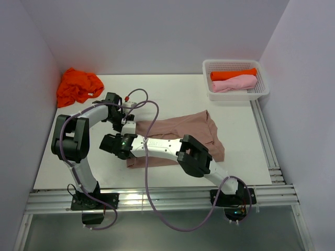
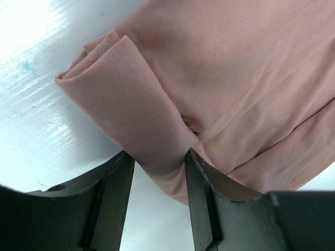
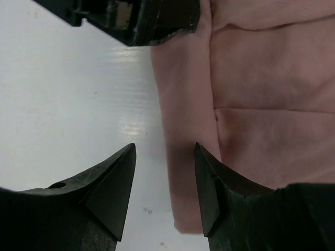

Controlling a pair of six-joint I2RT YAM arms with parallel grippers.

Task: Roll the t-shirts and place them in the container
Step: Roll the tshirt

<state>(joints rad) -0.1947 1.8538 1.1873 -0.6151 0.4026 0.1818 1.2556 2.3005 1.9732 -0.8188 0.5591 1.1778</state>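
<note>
On the white tabletop [image 1: 172, 89] the pinkish-brown t-shirt [image 1: 178, 128] lies folded into a long band across the middle, not yet rolled. The orange t-shirt [image 1: 78, 86] sits crumpled in the far left corner. Well apart at the far right, the basket [image 1: 235, 95] holds two finished rolls.

The left end effector [image 2: 158, 157] stands part open around a thick fold at the band's left end. The right end effector [image 3: 164, 149] stands half spread over the same end's near edge, one finger above bare tabletop and one above cloth, gripping nothing.

We see the main risk as an uneven start. If only one corner is held, turning the end over would probably skew the roll into a cone. If the right end effector closes here, we judge it may catch just the top layer, so the folded layers slide apart and the band opens.
</note>
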